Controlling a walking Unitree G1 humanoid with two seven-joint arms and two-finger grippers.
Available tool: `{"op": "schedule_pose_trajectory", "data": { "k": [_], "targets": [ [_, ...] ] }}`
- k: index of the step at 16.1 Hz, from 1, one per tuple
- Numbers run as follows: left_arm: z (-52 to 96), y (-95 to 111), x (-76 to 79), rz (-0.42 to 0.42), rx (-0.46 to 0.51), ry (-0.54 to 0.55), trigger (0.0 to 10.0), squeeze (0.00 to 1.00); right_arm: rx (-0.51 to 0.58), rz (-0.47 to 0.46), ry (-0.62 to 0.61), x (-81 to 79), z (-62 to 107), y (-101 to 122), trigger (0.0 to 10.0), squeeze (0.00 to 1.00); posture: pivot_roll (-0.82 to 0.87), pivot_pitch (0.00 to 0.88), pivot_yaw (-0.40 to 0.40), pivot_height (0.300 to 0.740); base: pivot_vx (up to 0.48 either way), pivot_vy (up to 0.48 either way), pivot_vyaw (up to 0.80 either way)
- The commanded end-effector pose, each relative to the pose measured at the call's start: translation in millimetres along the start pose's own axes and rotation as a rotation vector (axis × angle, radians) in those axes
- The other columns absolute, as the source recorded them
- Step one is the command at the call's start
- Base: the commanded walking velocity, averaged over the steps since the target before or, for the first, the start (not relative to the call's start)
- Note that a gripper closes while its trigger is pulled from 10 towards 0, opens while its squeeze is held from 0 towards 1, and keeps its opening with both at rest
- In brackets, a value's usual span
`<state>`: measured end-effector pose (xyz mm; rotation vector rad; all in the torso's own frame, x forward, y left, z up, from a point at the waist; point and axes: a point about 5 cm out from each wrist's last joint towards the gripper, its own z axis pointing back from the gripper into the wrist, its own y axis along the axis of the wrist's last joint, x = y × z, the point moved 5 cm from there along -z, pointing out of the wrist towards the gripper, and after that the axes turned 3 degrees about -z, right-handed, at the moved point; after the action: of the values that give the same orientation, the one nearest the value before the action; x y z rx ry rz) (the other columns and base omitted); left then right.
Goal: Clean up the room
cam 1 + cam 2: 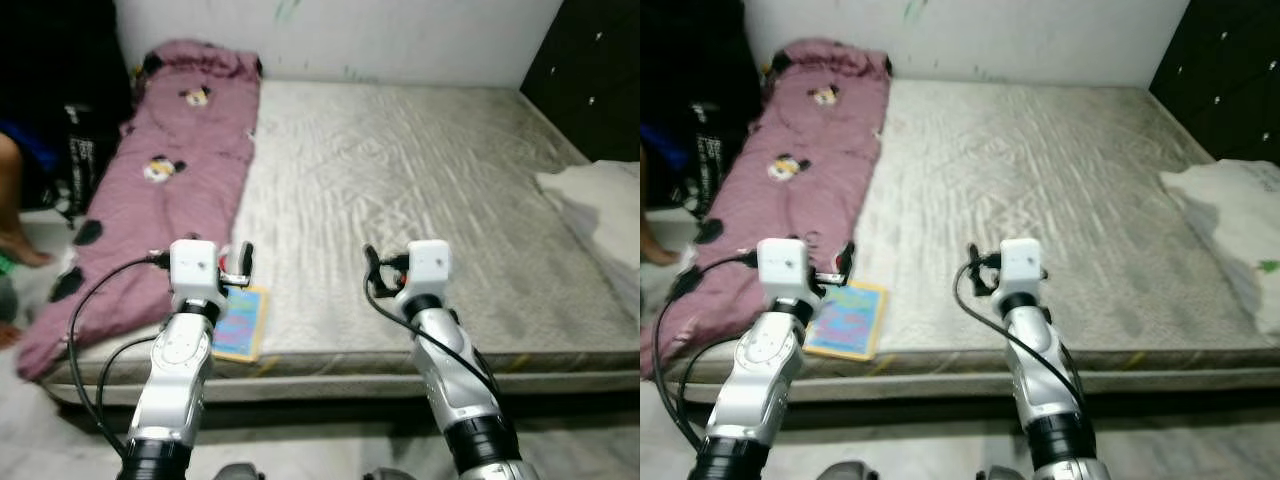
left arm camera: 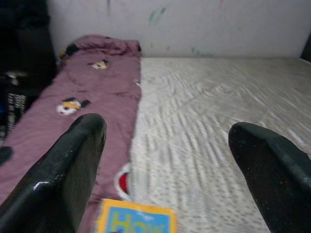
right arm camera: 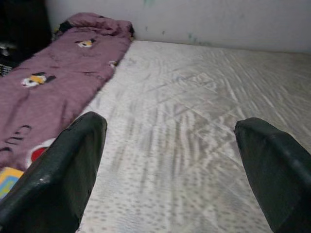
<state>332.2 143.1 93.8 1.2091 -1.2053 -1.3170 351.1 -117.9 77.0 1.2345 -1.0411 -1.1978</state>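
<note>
Both pincers hover wide apart over the bed's (image 1: 420, 180) near edge. A colourful book (image 1: 240, 322) lies just below the left pincer (image 1: 238, 262), beside the mauve blanket (image 1: 170, 190); the right pincer (image 1: 372, 262) is alongside.

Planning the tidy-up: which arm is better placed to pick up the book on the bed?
Probably the left. The left gripper, open, hovers right above the book; the right gripper sits farther over the mattress.
</note>
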Motion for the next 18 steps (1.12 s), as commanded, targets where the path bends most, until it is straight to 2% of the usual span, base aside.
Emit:
{"op": "schedule_pose_trajectory", "data": {
  "k": [1,13,15,18],
  "targets": [
    [-0.9,3,9.9,0.005,0.008,-0.021,10.0,0.0,-0.004,0.011,-0.03,12.9,1.1,0,10.0,0.0,0.07,0.0,-0.028,0.74,0.0,0.48,0.0],
    [-2.0,4,7.6,0.0,0.008,-0.011,10.0,0.0,-0.005,0.01,-0.032,12.0,0.3,1,10.0,0.0,0.07,0.0,-0.024,0.74,0.0,0.48,0.0],
    [-1.7,8,8.5,0.012,0.034,-0.015,10.0,0.0,-0.006,0.01,-0.031,11.8,0.1,0,10.0,0.0,0.07,0.0,-0.024,0.74,0.0,0.48,0.0],
    [-1.5,18,16.5,-0.006,0.08,-0.057,10.0,0.0,-0.005,0.01,-0.032,12.3,0.0,1,10.0,0.0,0.07,0.0,-0.024,0.74,0.0,0.0,0.0]
  ]
}}
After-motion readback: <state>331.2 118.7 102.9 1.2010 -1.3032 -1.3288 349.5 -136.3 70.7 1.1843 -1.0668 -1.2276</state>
